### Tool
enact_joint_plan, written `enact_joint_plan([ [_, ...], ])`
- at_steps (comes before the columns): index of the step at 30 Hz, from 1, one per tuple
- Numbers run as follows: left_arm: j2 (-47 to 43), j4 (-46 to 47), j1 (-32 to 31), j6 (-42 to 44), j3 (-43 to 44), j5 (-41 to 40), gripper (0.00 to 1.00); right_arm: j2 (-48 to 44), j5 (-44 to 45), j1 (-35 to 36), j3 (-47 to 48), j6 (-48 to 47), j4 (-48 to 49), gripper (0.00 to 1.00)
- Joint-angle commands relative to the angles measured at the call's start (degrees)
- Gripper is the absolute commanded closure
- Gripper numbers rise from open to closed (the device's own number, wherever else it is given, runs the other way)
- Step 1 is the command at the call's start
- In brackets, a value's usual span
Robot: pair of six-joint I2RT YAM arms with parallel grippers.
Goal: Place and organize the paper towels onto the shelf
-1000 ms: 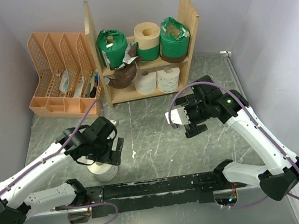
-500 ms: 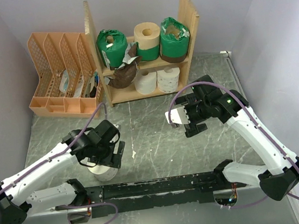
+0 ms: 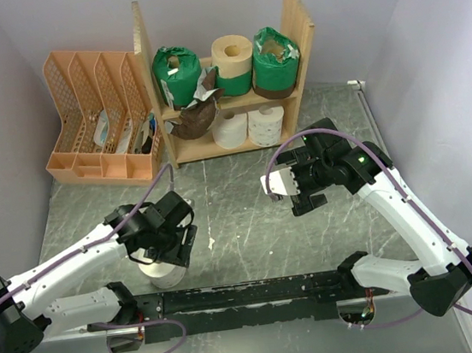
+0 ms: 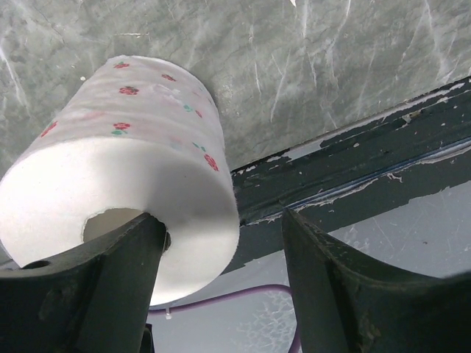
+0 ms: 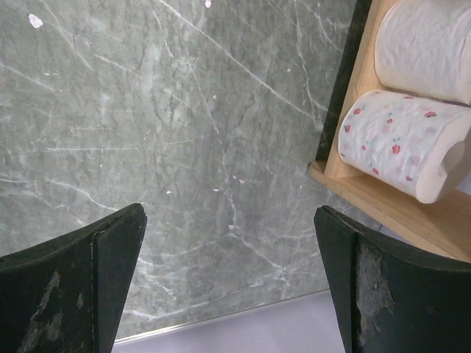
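The left gripper (image 4: 222,219) is hanging over the white flower-printed paper roll (image 4: 147,125), the right gripper (image 5: 229,213) hovering near the wooden shelf (image 3: 299,26), both spread.

marble table (image 3: 241,219) bears shelf (image 3: 296,23), rack (image 3: 79,92), roll (image 3: 164,275)

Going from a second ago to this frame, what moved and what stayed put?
The left gripper moved slightly down above the loose floral roll. Its jaws are open and it has not gripped the roll, which has not moved. The right gripper, open, and the rolls on the shelf stayed as they were.
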Motion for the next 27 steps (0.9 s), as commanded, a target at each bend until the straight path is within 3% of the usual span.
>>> enact_joint_plan([
  [1,0.39,1.01,-0.81,-0.54,0.30,0.41,0.28,-0.76,0.64,-0.58,-0.52,0.55,0.65,0.00],
  [10,0.39,0.88,-1.00,-0.74,-0.22,0.17,0.42,-0.81,0.75,-0.82,-0.53,0.78,1.00,0.00],
  [22,3.06,-2.12,-2.22,-1.49,3.16,-2.72,0.52,-1.14,1.41,-0.79,-0.91,0.90,1.55,0.00],
  [27,5.81,-5.23,-4.06,-0.09,10.38,-4.20,0.71,-1.14,3.03,-0.79,-1.76,1.25,2.41,0.00],
])
